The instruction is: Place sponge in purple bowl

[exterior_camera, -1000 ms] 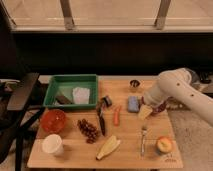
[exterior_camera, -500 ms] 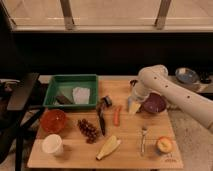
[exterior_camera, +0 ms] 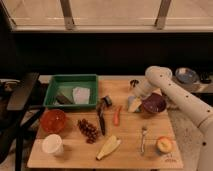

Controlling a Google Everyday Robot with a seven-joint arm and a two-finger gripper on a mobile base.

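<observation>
The purple bowl (exterior_camera: 154, 104) stands on the right part of the wooden table (exterior_camera: 130, 150), dark and glossy inside. My white arm reaches in from the right, bends above the bowl and comes down at its left side. My gripper (exterior_camera: 134, 103) is low over the table, right next to the bowl's left rim, over the spot where the light-blue sponge lies. The sponge is partly hidden under the gripper.
A green tray (exterior_camera: 52, 90) with a white cloth (exterior_camera: 81, 95) sits at the back left. Also on the table are an orange bowl (exterior_camera: 53, 120), white cup (exterior_camera: 52, 144), grapes (exterior_camera: 89, 130), banana (exterior_camera: 109, 147), carrot (exterior_camera: 116, 115), fork (exterior_camera: 143, 139) and peach (exterior_camera: 164, 145). A grey-blue dish (exterior_camera: 186, 76) stands far right.
My arm has swung left, uncovering the purple bowl. The gripper has moved left and down over the sponge, which is still partly visible.
</observation>
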